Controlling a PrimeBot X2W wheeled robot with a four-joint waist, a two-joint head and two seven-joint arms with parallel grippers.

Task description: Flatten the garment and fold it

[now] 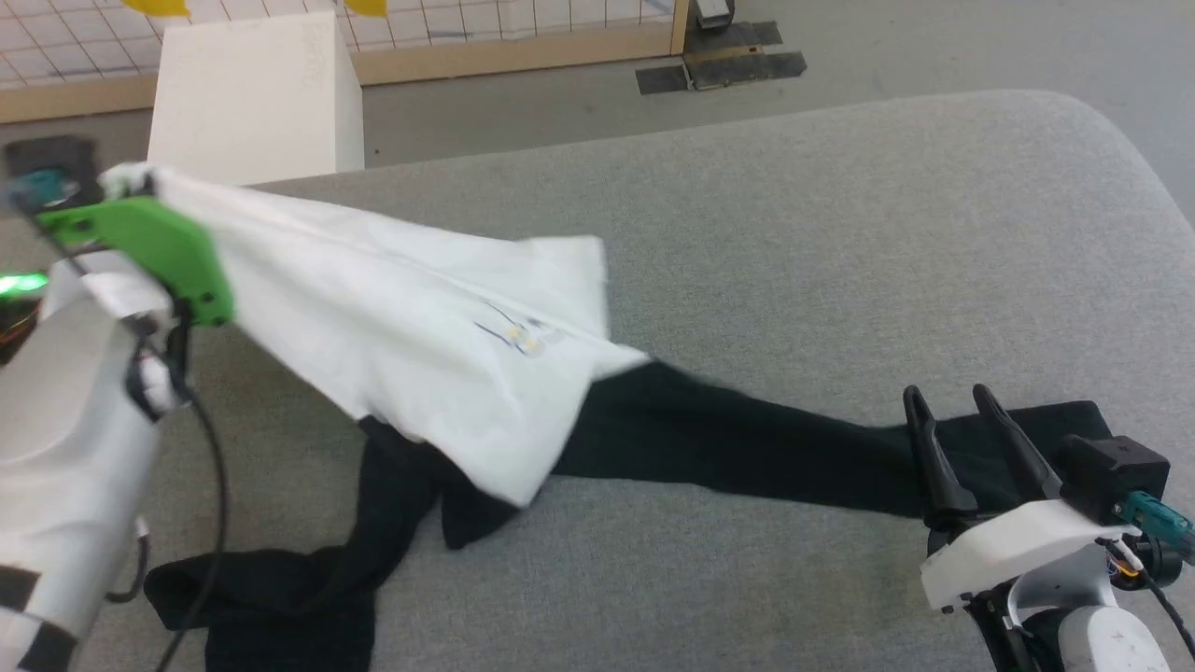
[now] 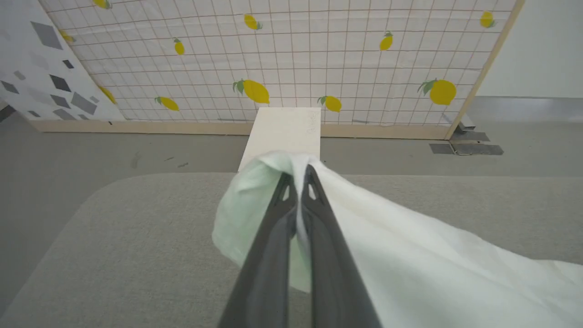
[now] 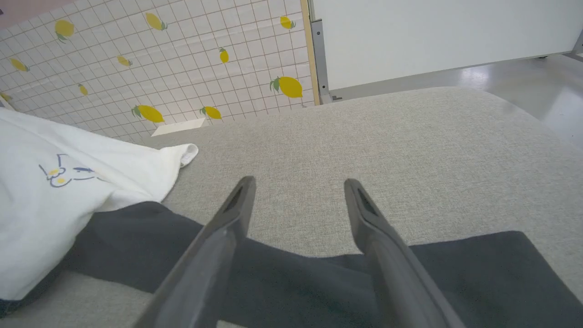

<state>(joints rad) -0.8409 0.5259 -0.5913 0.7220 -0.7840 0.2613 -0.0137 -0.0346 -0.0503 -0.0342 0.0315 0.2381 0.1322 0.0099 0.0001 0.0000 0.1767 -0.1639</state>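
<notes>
left pincer [image 2: 298, 175]: right at the lens, fingers squeezed together on a bunched white edge of the garment [image 1: 401, 327], holding it up off the desk [image 1: 840, 233]
garment: white body slopes down from that grip, cartoon print [image 1: 518, 336] facing up, lower part rumpled on the desk
long axis: lifted corner at far left, running diagonally to the black sleeve [image 1: 747, 443] stretched toward near right
other sleeve [image 1: 271, 588]: crumpled at the near left edge
right pincer [image 1: 945, 394]: fingers wide apart, nothing in them, right over the stretched sleeve's end, which crosses under both fingers; can't tell if it touches
my guess: right arm's nearer that end, so pinch there and pull away from the left grip to tension it flat
</notes>
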